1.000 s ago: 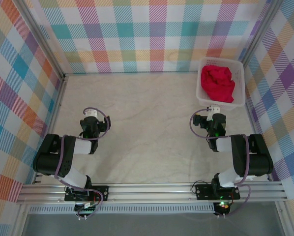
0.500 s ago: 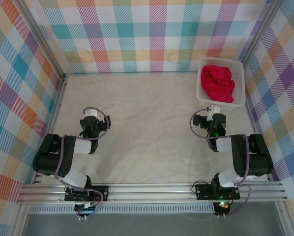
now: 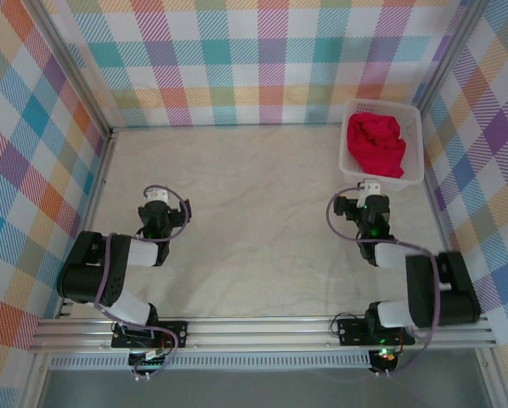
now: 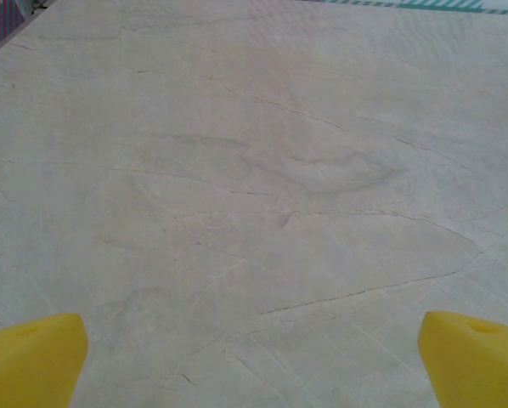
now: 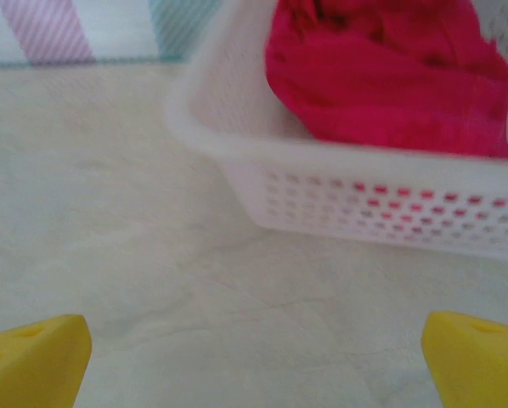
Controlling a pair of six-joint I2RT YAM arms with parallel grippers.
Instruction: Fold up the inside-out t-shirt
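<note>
Lying bunched inside the white lattice basket (image 3: 347,167) at the worktop's (image 3: 254,238) far right corner, the crimson t-shirt (image 3: 375,144) is awaiting retrieval. Facing it, the right tool (image 3: 370,189) is hovering spread and empty, likely positioning for pickup; the left tool (image 3: 156,197) is idling spread over bare worktop.

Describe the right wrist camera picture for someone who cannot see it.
A crumpled crimson-red fabric t-shirt lies bunched in a white plastic lattice basket on a pale marbled table. The right pincer is open, its yellow fingertips at the bottom corners, short of the basket.
</note>
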